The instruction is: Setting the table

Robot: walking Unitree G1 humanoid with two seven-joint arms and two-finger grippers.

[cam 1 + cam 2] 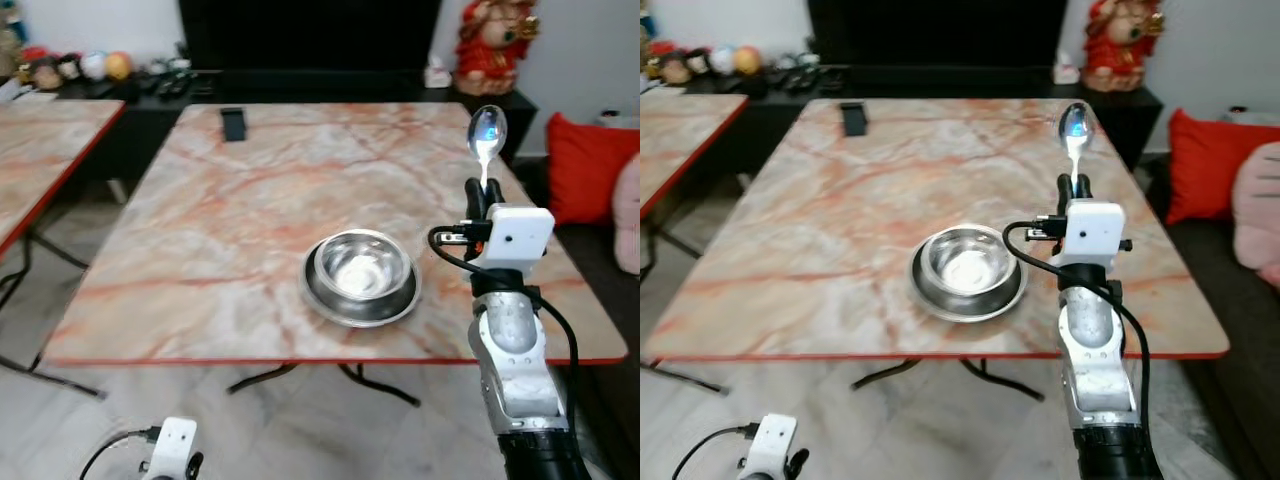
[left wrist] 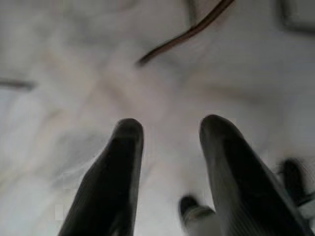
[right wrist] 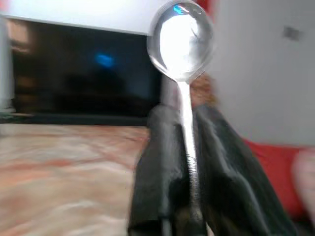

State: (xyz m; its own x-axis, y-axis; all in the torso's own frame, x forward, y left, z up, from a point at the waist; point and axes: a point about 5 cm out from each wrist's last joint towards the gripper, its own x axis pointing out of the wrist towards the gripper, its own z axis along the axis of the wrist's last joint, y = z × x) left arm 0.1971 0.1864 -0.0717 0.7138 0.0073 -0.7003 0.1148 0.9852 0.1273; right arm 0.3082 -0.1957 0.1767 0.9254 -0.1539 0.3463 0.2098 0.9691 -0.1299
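A steel bowl (image 1: 361, 276) sits on the marble table (image 1: 240, 210), near its front edge. My right gripper (image 1: 481, 196) is raised over the table's right side, to the right of the bowl, shut on a metal spoon (image 1: 487, 135). The spoon (image 3: 182, 44) stands upright, handle clamped between the fingers (image 3: 157, 162), its round head pointing up. My left gripper (image 2: 170, 130) hangs low beside me over the pale floor, its fingers (image 2: 123, 162) open with nothing between them. Its wrist (image 1: 173, 450) shows below the table's front edge.
A small black object (image 1: 233, 123) lies at the table's far left. A second marble table (image 1: 40, 150) stands to the left. Red cushions (image 1: 590, 165) sit on the right. A dark cabinet (image 1: 310, 45) and a red figurine (image 1: 495, 45) are behind.
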